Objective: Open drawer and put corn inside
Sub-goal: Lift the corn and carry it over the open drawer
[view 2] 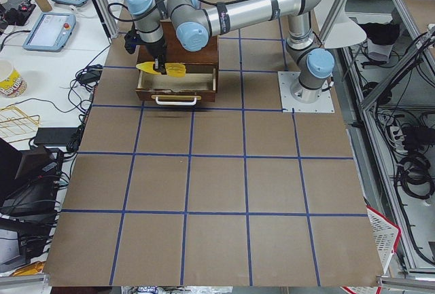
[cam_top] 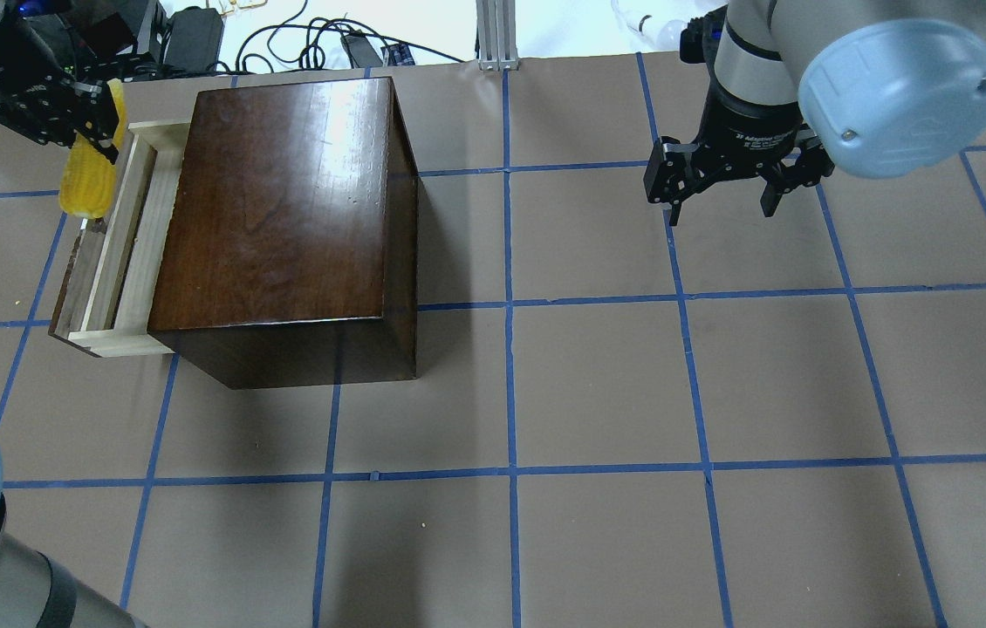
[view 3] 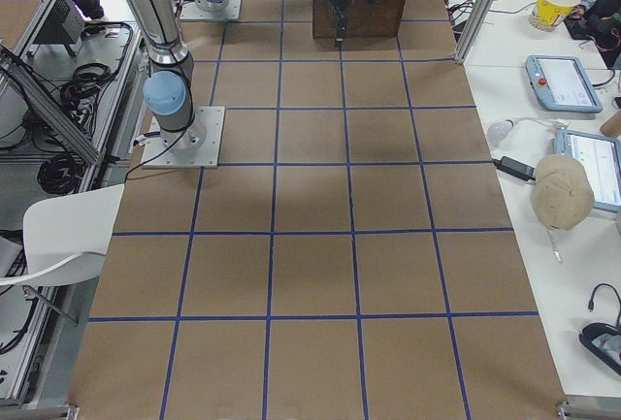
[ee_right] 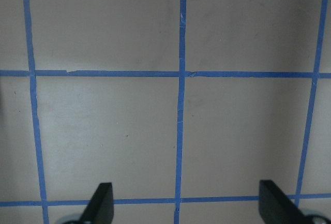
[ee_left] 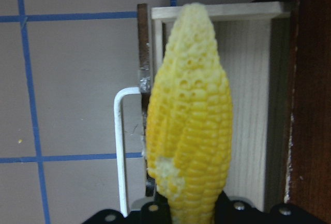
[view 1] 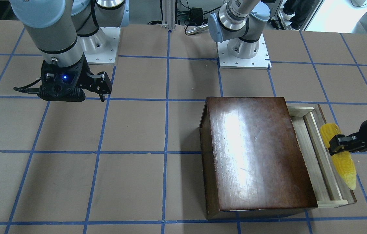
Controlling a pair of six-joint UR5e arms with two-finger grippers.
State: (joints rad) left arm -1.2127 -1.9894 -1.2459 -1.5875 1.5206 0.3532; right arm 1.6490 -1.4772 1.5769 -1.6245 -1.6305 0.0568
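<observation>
The dark-brown wooden box (view 1: 255, 156) (cam_top: 284, 201) stands on the table with its pale wood drawer (view 1: 316, 156) (cam_top: 122, 253) pulled partly out. My left gripper (view 1: 341, 145) (cam_top: 87, 122) is shut on the yellow corn (view 1: 337, 156) (cam_top: 90, 170) and holds it above the drawer's front panel. In the left wrist view the corn (ee_left: 191, 125) points away from the camera, over the front panel and the drawer's pale floor (ee_left: 248, 105), beside the white handle. My right gripper (view 1: 100, 86) (cam_top: 720, 179) hangs open and empty over bare table, far from the box.
The table is brown with a blue tape grid (cam_top: 506, 305). The arm bases (view 1: 243, 52) stand at the robot's edge. Cables and equipment (cam_top: 301, 44) lie past the far edge. The right wrist view shows only table and the open fingertips (ee_right: 101, 203).
</observation>
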